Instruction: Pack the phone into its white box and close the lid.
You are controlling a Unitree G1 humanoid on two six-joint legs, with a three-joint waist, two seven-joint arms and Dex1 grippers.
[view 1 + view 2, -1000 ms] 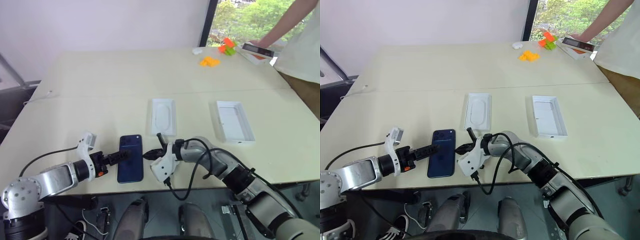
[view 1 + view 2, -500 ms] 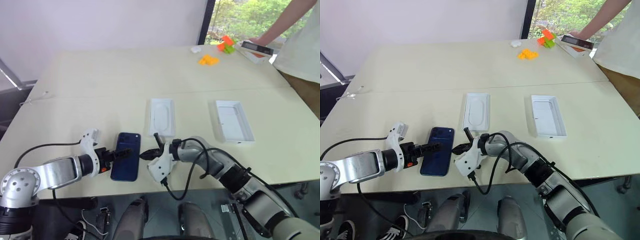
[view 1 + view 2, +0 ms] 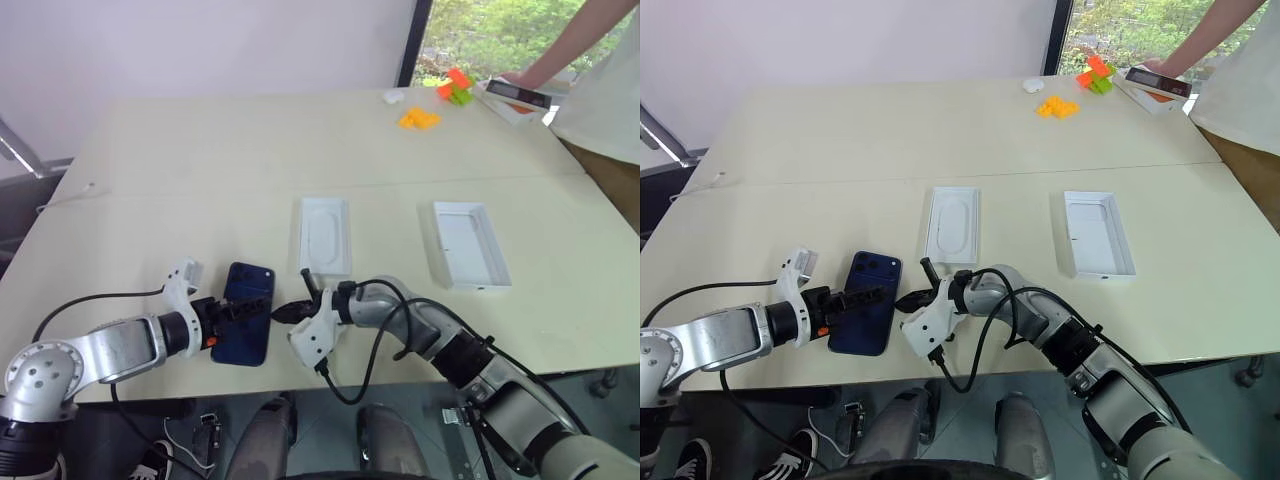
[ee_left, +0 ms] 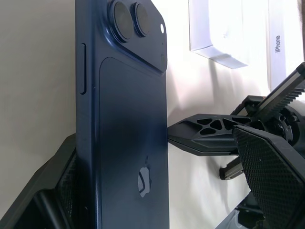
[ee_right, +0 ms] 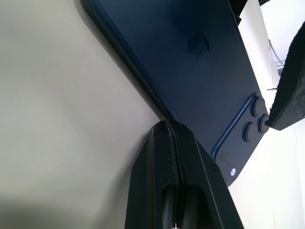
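At the table's near edge, the wide-open left gripper (image 3: 238, 312) straddles the glossy navy phone (image 3: 243, 312), gripping nothing yet, while the closed, empty right gripper (image 3: 287, 312) noses its right edge. The pickup is under way; next the jaws must close. Beyond lie the shallow white box (image 3: 325, 234) and, farther right, the lid (image 3: 466, 243).

Phone (image 4: 128, 143) is cut off by the left wrist view's bottom edge; its lower end is hidden there. Left tool (image 3: 243, 311) fingertips overlap the phone's middle in the head views, so contact is unclear. In the right wrist view the phone's far corner runs past the frame. Person (image 3: 600, 70) is cropped at the top right. The orange pieces (image 3: 419, 121) are too small to identify.
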